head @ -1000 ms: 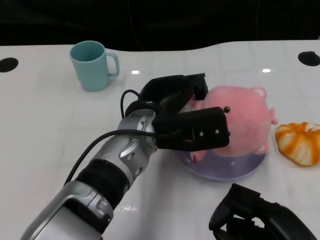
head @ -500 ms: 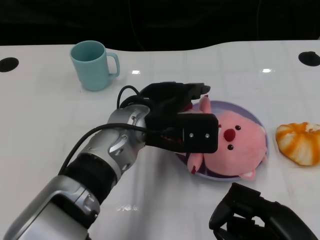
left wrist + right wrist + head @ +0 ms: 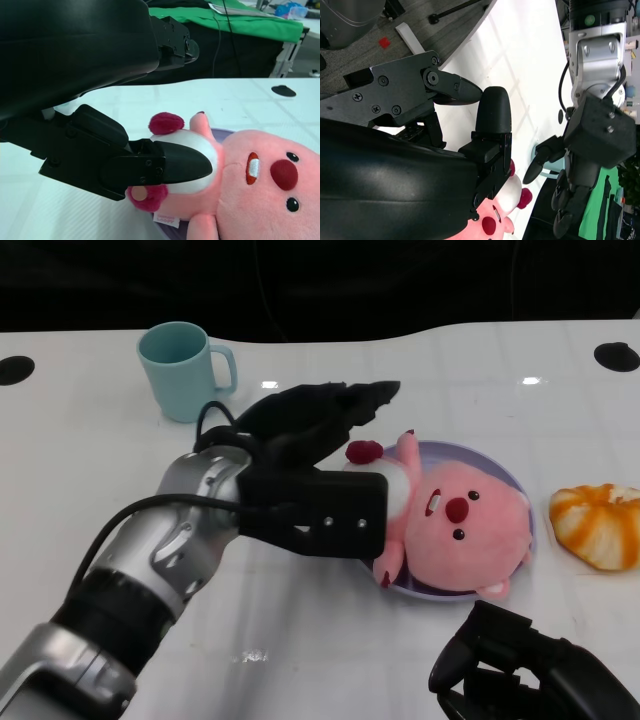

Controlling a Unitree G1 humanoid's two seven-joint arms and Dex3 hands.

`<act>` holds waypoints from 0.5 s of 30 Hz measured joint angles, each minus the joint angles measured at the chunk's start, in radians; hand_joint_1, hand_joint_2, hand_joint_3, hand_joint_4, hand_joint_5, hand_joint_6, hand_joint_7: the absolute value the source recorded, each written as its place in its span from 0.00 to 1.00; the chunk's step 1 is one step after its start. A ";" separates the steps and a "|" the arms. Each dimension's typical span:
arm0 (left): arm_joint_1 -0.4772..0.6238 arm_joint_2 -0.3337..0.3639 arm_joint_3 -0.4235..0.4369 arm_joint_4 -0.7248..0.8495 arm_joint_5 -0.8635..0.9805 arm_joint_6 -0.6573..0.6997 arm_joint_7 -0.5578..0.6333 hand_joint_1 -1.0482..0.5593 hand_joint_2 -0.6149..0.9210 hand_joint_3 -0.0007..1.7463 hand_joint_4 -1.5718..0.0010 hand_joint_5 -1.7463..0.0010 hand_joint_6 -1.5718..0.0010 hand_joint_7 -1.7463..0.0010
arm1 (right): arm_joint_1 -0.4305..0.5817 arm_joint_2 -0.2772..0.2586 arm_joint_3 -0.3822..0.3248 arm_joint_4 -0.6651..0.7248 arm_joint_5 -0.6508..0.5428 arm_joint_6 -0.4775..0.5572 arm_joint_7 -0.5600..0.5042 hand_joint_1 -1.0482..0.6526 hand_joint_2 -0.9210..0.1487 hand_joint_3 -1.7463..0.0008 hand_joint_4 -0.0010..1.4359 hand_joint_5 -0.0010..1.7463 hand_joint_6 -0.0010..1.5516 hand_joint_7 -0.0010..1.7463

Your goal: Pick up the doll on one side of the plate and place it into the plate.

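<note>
Pink doll (image 3: 455, 540) shows its sewn label only at left wrist.

- It looks like a robot lab: a white desk (image 3: 90, 490) with black cable holes (image 3: 16, 368).
- Behind it, a green cloth (image 3: 240, 22) and cables (image 3: 227, 35); a grey carpet floor (image 3: 420, 15).

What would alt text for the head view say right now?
A pink doll lies on a purple plate, with the left robot hand open beside it, fingers spread. A teal mug stands behind, an orange-and-white bread roll lies right of the plate, and the right robot hand rests low.
</note>
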 measured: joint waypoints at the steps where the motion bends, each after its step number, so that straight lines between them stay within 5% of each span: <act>1: 0.020 0.008 0.020 -0.028 -0.017 -0.005 0.000 0.16 1.00 0.28 0.97 0.98 0.97 0.98 | 0.000 0.000 -0.001 0.002 0.002 -0.001 0.002 0.49 0.06 0.64 0.46 1.00 0.29 0.96; 3: 0.060 0.018 0.067 -0.075 -0.067 -0.018 0.000 0.22 1.00 0.20 0.91 0.93 0.90 0.95 | -0.002 0.000 -0.002 0.004 0.004 -0.003 0.007 0.49 0.06 0.64 0.46 1.00 0.29 0.96; 6: 0.137 0.009 0.145 -0.138 -0.175 -0.035 0.003 0.40 1.00 0.09 0.93 0.57 0.77 0.92 | -0.003 0.000 -0.003 0.008 0.004 -0.007 0.008 0.48 0.06 0.64 0.46 1.00 0.29 0.96; 10: 0.234 -0.029 0.229 -0.213 -0.320 -0.040 0.001 0.52 0.99 0.07 0.82 0.40 0.63 0.87 | -0.004 -0.002 -0.005 0.011 0.004 -0.009 0.009 0.48 0.06 0.64 0.45 1.00 0.29 0.95; 13: 0.287 -0.041 0.265 -0.272 -0.388 -0.040 -0.003 0.58 0.81 0.41 0.66 0.40 0.56 0.79 | -0.006 -0.003 -0.010 0.019 0.006 -0.016 0.014 0.48 0.06 0.64 0.45 1.00 0.29 0.95; 15: 0.314 -0.040 0.283 -0.298 -0.419 -0.041 -0.013 0.59 0.75 0.53 0.62 0.39 0.51 0.74 | -0.006 -0.005 -0.014 0.023 0.007 -0.017 0.018 0.48 0.06 0.64 0.45 1.00 0.29 0.95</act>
